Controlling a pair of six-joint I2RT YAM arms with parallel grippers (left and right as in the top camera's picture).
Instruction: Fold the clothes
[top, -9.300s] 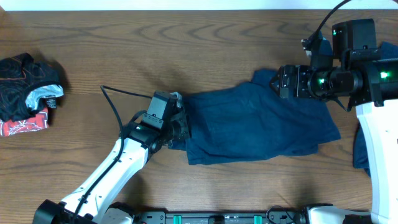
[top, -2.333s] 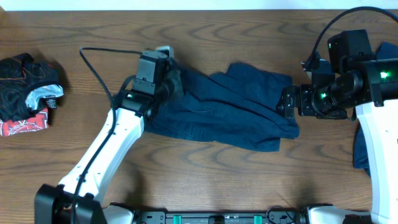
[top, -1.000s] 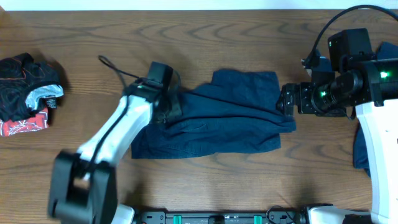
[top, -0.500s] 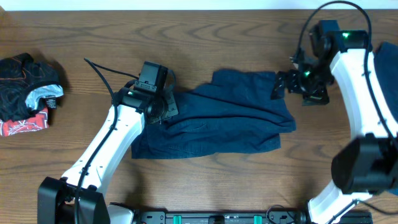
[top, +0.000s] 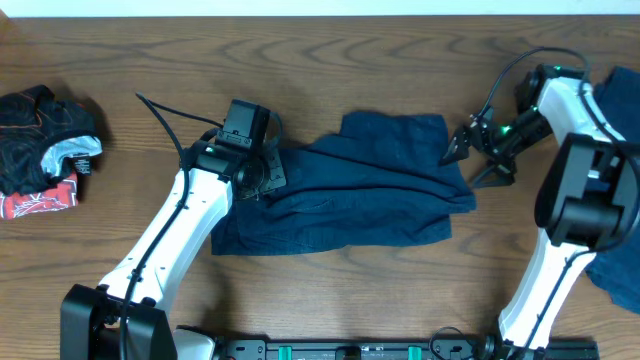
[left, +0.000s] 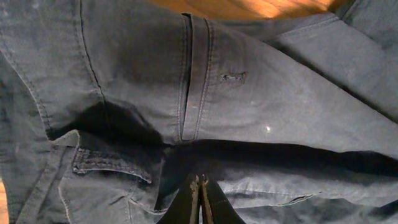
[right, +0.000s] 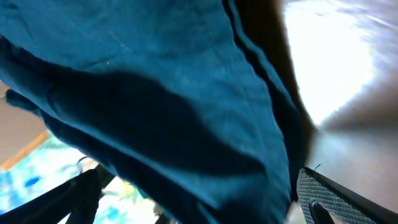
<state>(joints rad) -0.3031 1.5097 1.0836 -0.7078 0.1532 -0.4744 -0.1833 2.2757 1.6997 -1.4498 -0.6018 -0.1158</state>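
Observation:
The dark navy shorts (top: 360, 190) lie spread and creased across the middle of the table. My left gripper (top: 262, 172) is over their left end. In the left wrist view its fingertips (left: 200, 190) are pressed together just above the denim (left: 280, 93), near a belt loop and a pocket seam. My right gripper (top: 468, 160) is at the shorts' right edge with its fingers spread. In the right wrist view (right: 199, 193) blue cloth (right: 155, 93) hangs between the wide-apart fingers. Another blue piece (top: 618, 275) lies at the right edge.
A pile of black, red and grey garments (top: 45, 150) sits at the far left of the wooden table (top: 330, 50). My right arm reaches in from the bottom right, and its cable loops above the gripper.
My right arm has swung round, so the gripper now sits much lower with its fingers spread. The left arm and the shorts have not moved in the last half second.

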